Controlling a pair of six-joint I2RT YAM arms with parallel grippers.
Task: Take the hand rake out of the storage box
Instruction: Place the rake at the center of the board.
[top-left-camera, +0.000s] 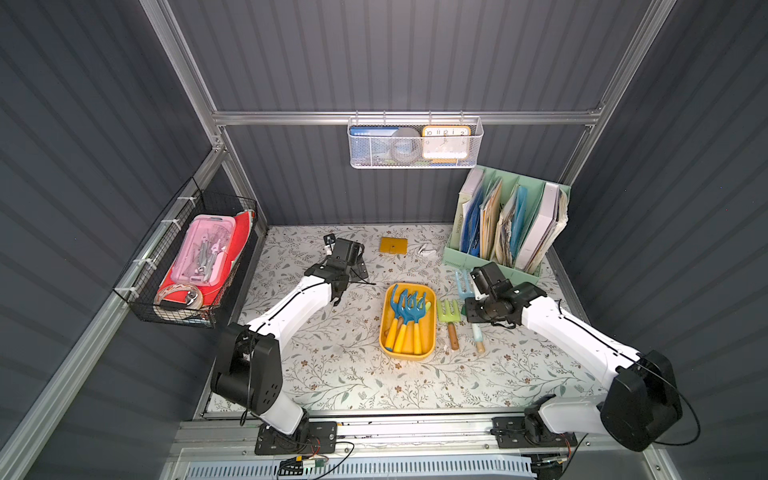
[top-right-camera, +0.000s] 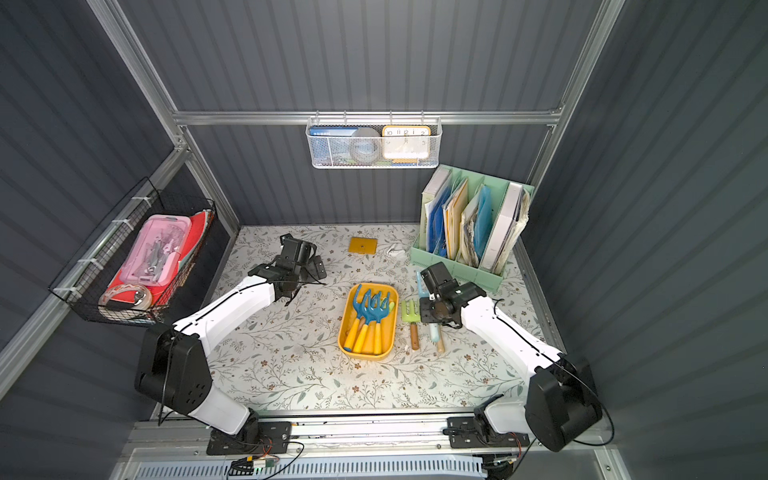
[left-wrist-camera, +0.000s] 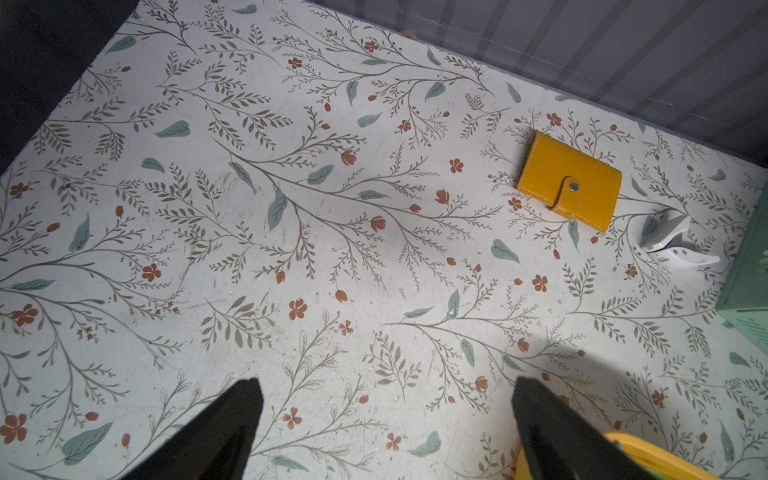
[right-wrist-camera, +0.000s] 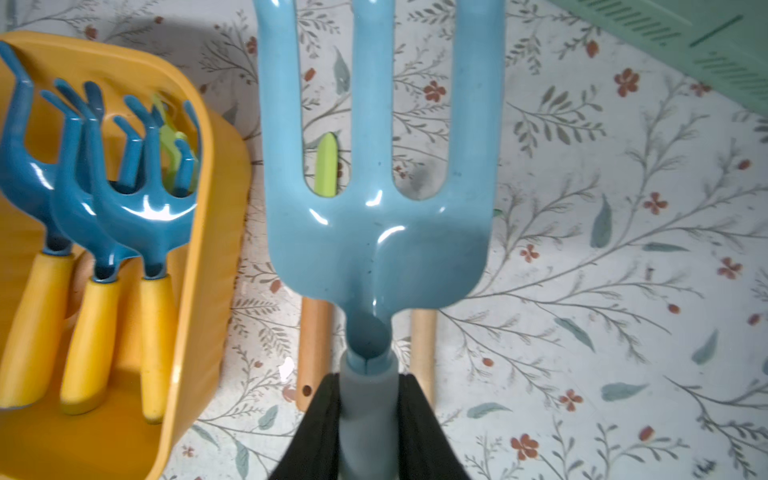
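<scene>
As right gripper (right-wrist-camera: 368, 399) pinches the pale-blue three-pronged plastic hand rake (right-wrist-camera: 374, 249)
Prongs point away from jaws, just outside mustard-yellow plastic storage box (right-wrist-camera: 220, 199); left gripper (left-wrist-camera: 388, 382) stands spread.

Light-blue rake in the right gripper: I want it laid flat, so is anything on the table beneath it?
Yes. A green rake lies on the table close below the light-blue rake, showing between its tines, with another wooden handle alongside.

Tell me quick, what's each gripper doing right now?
Left gripper: jaws open, holding nothing.
Right gripper: shut on the glossy light-blue three-pronged garden tool, by its handle.
</scene>
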